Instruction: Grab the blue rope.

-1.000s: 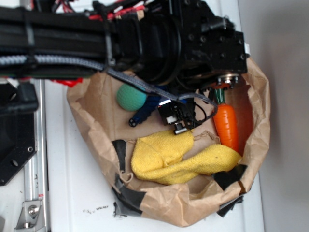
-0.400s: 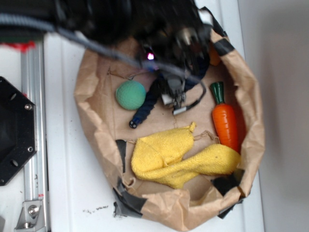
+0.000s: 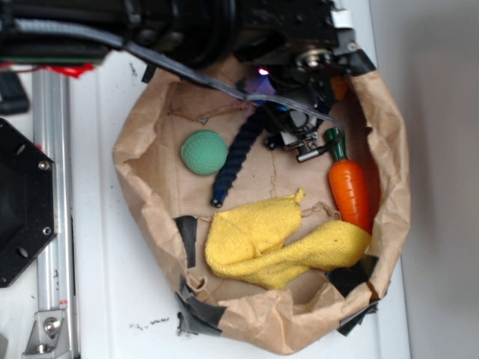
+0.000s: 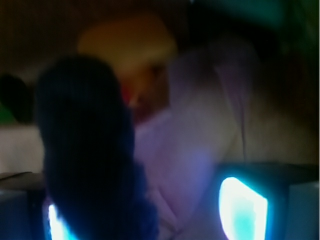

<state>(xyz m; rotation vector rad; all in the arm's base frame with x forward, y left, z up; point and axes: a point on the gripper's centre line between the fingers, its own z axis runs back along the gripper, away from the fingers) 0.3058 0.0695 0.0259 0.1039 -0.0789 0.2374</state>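
blue rope (image 3: 233, 161) lying in the paper bag (image 3: 389, 149) beside the green ball (image 3: 203, 152); gripper (image 3: 288, 123) over its upper end, jaw state unclear; soft, limp cord, best pinched mid-length

Bare floor of the crumpled brown paper bag (image 3: 150, 134) lies open right of the dark navy twisted rope (image 3: 233, 155); a green foam ball (image 3: 203, 152) crowds its left. A yellow terry cloth (image 3: 273, 243) blocks below it.

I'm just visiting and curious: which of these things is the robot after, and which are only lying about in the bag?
Part of the job:
blue rope
robot's fingers

Just lying about:
green ball
toy carrot
yellow cloth
paper bag
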